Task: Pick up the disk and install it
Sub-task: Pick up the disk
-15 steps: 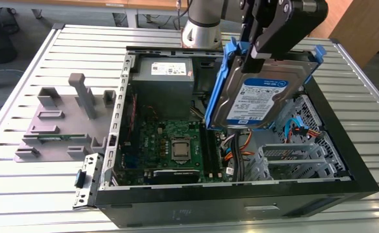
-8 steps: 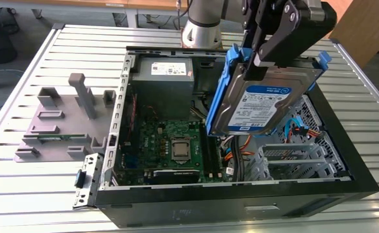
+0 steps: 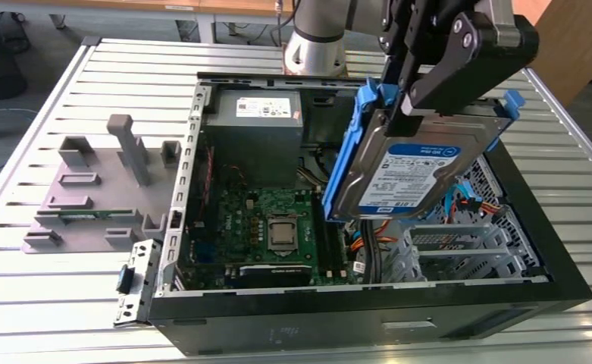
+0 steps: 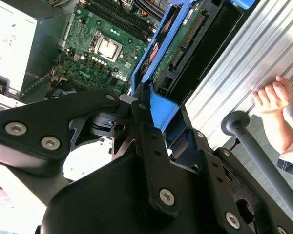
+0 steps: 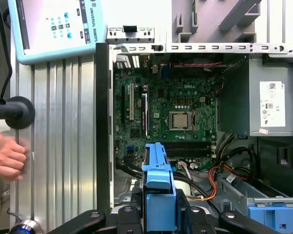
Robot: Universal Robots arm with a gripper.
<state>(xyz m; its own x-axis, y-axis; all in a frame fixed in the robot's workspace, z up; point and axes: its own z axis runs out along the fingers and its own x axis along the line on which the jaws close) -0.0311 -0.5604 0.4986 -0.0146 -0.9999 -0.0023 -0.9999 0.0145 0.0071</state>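
**Disk aloft over the open case, not seated**

Pincer (image 3: 418, 106): closed on the disk (image 3: 407, 171), black fingers clamped on its upper end, between the blue side rails. In the first wrist view one blue rail (image 5: 158, 183) sits tight between the two fingers.

Disk attitude: clear of everything and steeply tilted. In the exterior view its long axis runs from the pincer down toward 7 o'clock, label face to the camera, and its lower end hangs over the case (image 3: 377, 322) interior without touching anything. In the second wrist view the circuit-board underside (image 4: 185, 39) faces the case wall.

Key relation: the metal drive cage (image 3: 458, 243) lies at about 4 o'clock from the disk's lower end, near but apart. My judgement: installation is not done.

Surroundings, exterior view: motherboard (image 3: 275, 220) at 8 o'clock from the disk; power supply (image 3: 260, 114) at 9 o'clock from the pincer. Grey fixture (image 3: 93, 189) on the slatted desk (image 3: 73, 303), well apart at 9 o'clock.

A person's hand (image 5: 5, 156) rests on the desk outside the case.
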